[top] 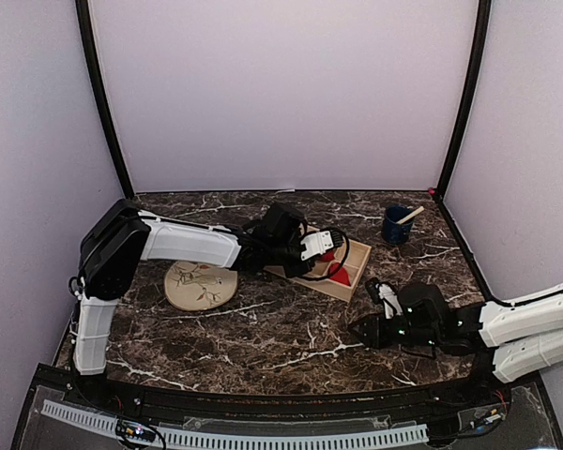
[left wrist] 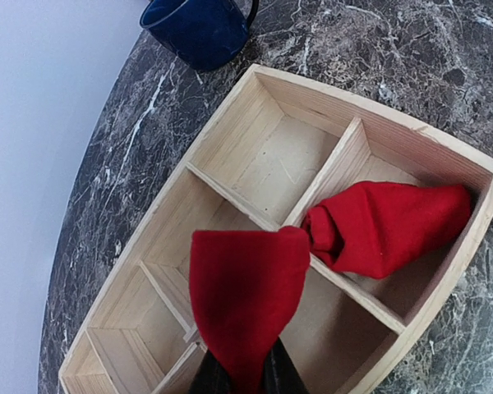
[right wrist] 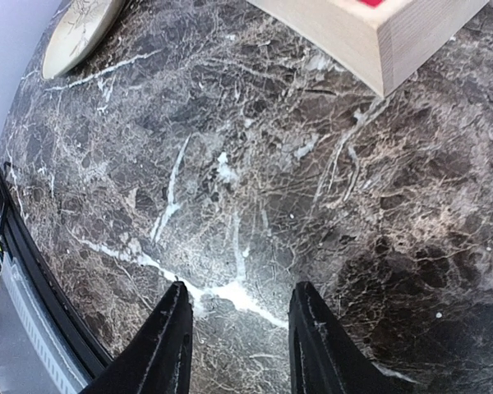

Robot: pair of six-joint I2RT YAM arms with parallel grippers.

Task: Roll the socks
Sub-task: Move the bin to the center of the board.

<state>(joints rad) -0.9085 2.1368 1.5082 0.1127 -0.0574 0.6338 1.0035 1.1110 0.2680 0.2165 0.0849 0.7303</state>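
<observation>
We are seeing the left pincer (left wrist: 240, 373) clamping a red sock (left wrist: 246, 283) above the wooden tray (left wrist: 370, 111); a rolled sock (left wrist: 390, 226) is lying in an end compartment, seeming to meet the held one at a divider; the right pincer (right wrist: 240, 341) is hovering empty, jaws apart, over bare worktop (right wrist: 255, 164); the left wrist view is showing the dividers best; the right wrist view is catching just a tray corner and the plate (right wrist: 82, 33).

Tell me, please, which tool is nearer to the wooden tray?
Left. The left tool is right above the tray, gripping a red sock that reaches into it. The right tool, open, is over the table, apart from the tray's corner.
</observation>
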